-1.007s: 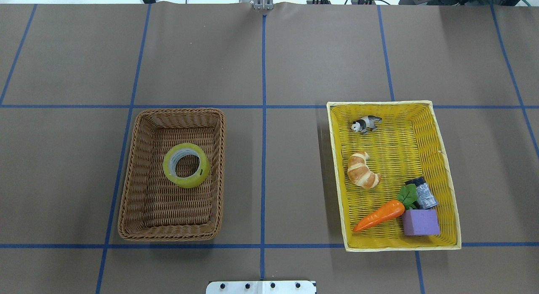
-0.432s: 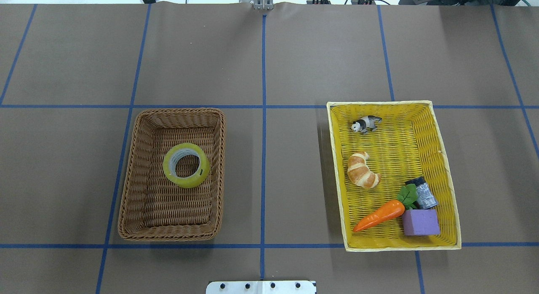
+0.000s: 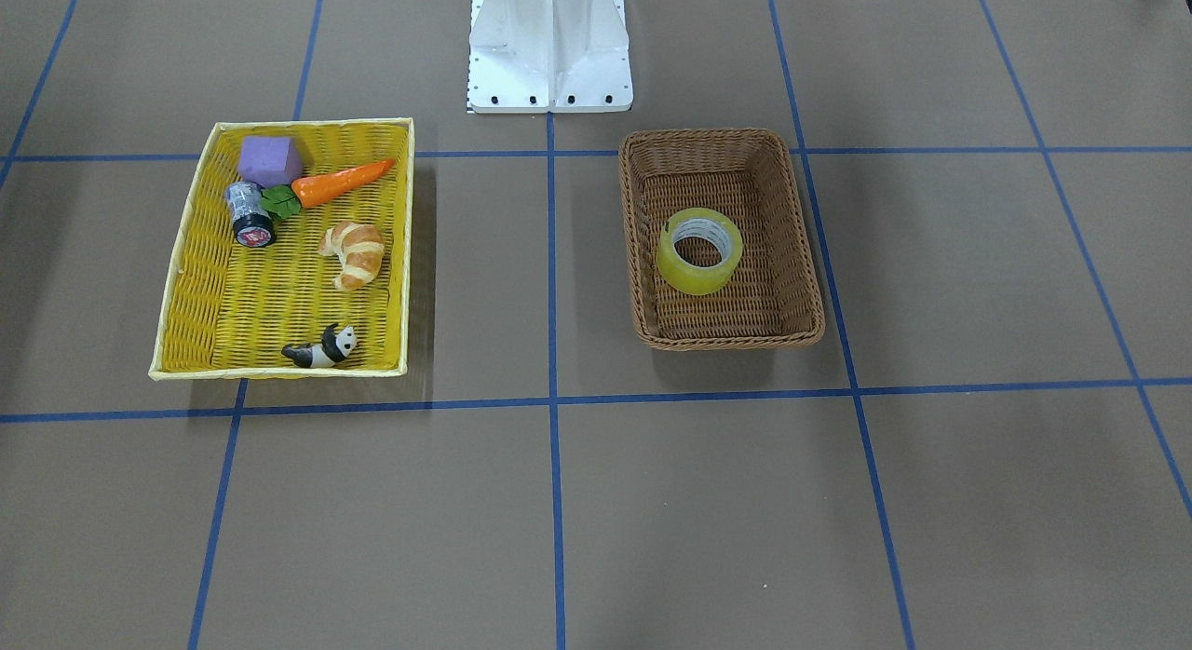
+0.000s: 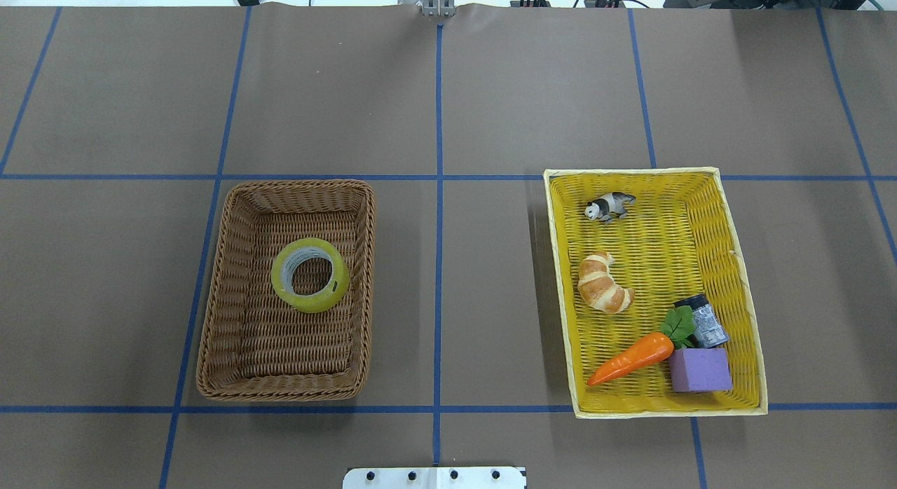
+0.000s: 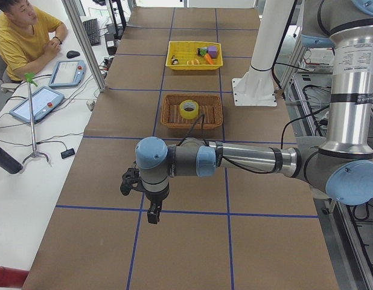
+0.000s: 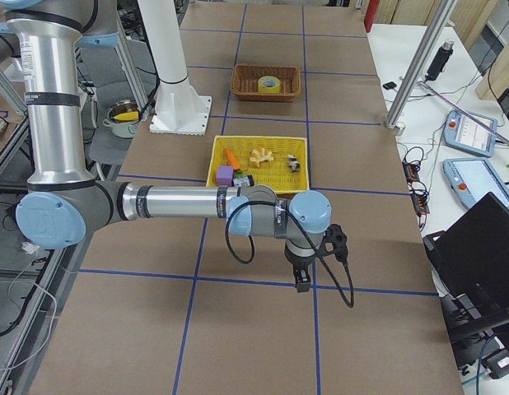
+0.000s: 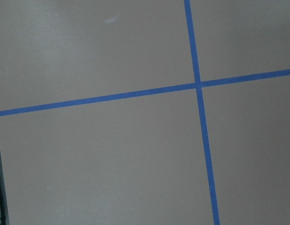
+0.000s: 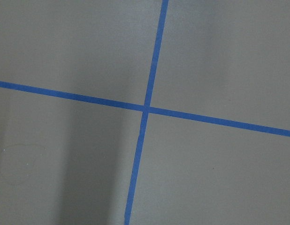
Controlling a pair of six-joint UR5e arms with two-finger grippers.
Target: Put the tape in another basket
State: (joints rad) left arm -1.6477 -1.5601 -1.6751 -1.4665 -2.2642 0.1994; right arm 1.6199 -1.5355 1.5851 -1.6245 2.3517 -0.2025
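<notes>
the tape (image 4: 310, 275) lies flat, hole up, on the floor of the brown wicker basket (image 4: 210, 349), a little toward 2 o'clock of its middle in the overhead view and touching no wall. the yellow basket (image 4: 560, 300) sits well apart at 3 o'clock.

both arms hang far from the baskets, so the pictures do not settle whether the roll has yet to leave this basket or has just arrived in it. if the move is not yet begun, the step in hand is the reach, and it likely goes best straight down from above. one finger would go into the core and the other outside the yellow wall, pinching the wall rather than spanning the whole roll. the roll should then rise clear of the sloping wicker before it swings toward 3 o'clock. the bare weave at 1 o'clock of the croissant (image 4: 603, 284), away from the panda figure (image 4: 608, 206), looks the safest landing.

the left gripper (image 5: 151, 214) points down over bare table (image 4: 448, 111) and holds and touches nothing. the right gripper (image 6: 303, 282) does likewise. each shows only in a side view, and the wrist cameras show just table and blue lines (image 7: 197, 84), so their spread cannot be told.
</notes>
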